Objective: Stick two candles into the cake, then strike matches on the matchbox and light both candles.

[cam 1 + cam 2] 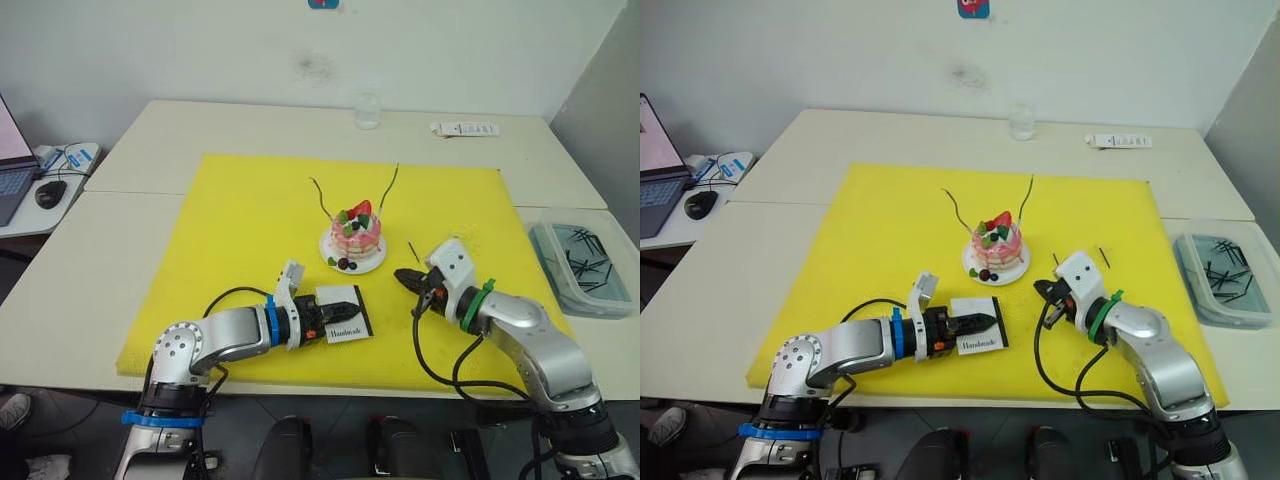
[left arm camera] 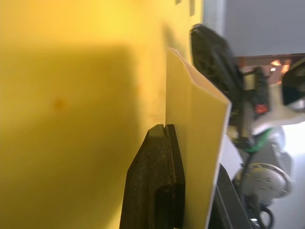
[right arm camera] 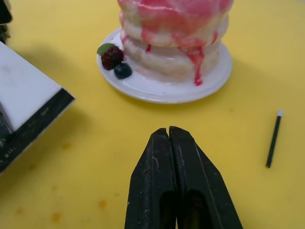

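Observation:
The pink-and-white cake sits on its white plate mid-mat. Two thin wavy candles stand in it, one leaning left and one rising on the right; neither shows a flame. My left gripper is shut on the white matchbox, in front of the cake and to its left. In the left wrist view the box sits between the fingers. My right gripper is shut with nothing seen in it, just right of the plate. Two matches lie on the mat nearby.
A yellow mat covers the table's middle. A clear tray of dark matches stands at the right edge. A glass and a white remote lie at the back. A laptop and mouse sit far left.

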{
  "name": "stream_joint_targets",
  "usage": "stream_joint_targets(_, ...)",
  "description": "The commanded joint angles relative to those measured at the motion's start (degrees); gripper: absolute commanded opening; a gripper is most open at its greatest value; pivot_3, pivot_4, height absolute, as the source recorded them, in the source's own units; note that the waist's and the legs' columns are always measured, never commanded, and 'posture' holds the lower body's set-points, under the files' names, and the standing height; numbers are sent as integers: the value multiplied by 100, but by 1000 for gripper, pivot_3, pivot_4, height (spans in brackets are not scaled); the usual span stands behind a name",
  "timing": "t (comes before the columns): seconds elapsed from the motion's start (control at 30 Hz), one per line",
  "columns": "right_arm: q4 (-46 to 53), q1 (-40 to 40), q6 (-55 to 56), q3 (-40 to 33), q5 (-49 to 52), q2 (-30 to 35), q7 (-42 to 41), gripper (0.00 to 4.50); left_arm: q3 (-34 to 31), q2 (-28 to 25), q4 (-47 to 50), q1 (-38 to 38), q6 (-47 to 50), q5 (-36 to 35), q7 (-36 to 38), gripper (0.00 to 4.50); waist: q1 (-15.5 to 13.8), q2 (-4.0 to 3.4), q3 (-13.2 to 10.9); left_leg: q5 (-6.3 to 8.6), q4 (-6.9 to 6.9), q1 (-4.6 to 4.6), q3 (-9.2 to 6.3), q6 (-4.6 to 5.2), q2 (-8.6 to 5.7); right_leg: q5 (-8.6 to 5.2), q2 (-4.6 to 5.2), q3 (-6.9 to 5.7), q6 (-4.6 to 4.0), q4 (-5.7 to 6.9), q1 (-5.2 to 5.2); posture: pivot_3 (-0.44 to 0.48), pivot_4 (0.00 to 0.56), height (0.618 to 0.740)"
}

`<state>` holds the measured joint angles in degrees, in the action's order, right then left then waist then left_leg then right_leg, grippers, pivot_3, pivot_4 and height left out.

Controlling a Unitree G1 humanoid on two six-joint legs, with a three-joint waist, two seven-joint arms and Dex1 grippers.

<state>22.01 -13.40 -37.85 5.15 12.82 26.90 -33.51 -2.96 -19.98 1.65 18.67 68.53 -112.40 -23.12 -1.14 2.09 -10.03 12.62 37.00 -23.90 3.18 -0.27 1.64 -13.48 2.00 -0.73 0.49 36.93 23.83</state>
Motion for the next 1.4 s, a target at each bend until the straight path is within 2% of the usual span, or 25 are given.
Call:
stream_joint_targets(0.03, 37, -143, 198, -255, 91, 33, 15, 0, -361, 54, 311, 271, 56, -60, 881, 35, 0, 0, 0, 0, 0, -1, 0, 0, 0, 0, -1, 0, 0, -1, 0, 0, 150, 740)
stream_joint_targets(0.37, 121, -167, 256, -354, 202, -46, 15, 0, -718, 105, 737, 443, 37, -60, 2493, 35, 2, 1, -1, 1, -7, -27, 1, 1, 0, -4, -7, 1, 22, 4, 24, 0, 150, 740)
stream_joint_targets(0.57, 76, -130, 245, -353, 94, -13, 218, 0, -751, 4, 962, 422, -101, -60, 3067, 35, 4, 1, -1, 1, -5, -27, 1, 1, 1, -3, -26, 3, 24, 4, 23, 0, 150, 740)
stream_joint_targets(0.63, -10, -84, 330, -427, 44, -196, 507, 0, -760, -14, 1048, 424, -182, -60, 3170, 35, 5, 1, -1, 1, -4, -26, 1, 1, 1, -3, -26, 3, 23, 5, 23, 0, 150, 740)
stream_joint_targets(0.73, -168, -56, 558, -544, -41, -455, 876, 562, -712, -116, 1187, 418, -259, -60, 3288, 0, 5, 1, -1, 1, -3, -27, 1, 1, 2, -3, -27, 5, 24, 5, 23, 0, 150, 740)
stream_joint_targets(0.8, -326, -83, 869, -564, -312, -573, 1197, 1260, -667, -258, 1282, 344, -299, -60, 3300, 0, 10, 1, -1, 1, -5, -26, 2, 1, 1, -2, -28, 7, 24, 5, 24, 0, 150, 740)
stream_joint_targets(0.9, -679, -143, 1147, -507, -490, -687, 1389, 2288, -507, -799, 1547, 37, -287, -60, 3165, 0, 36, 1, -1, 1, -5, -26, 2, 1, 4, -3, -29, 8, 24, 5, 25, 0, 150, 740)
stream_joint_targets(1.1, -1544, -364, 1580, -475, -589, -982, 1545, 2288, -643, -1309, 1881, -560, -715, -60, 3191, 0, 116, -2, -2, 1, -8, -25, 0, 1, 10, -5, -29, 7, 20, 8, 26, 0, 150, 740)
stream_joint_targets(1.4, -2840, -894, 2177, -382, -672, -1219, 1401, 2288, -543, -1591, 2198, -880, -1089, -60, 3290, 0, 117, -3, -3, 0, -4, -23, 4, 1, 6, -4, -29, 12, 18, 10, 24, 0, 150, 740)
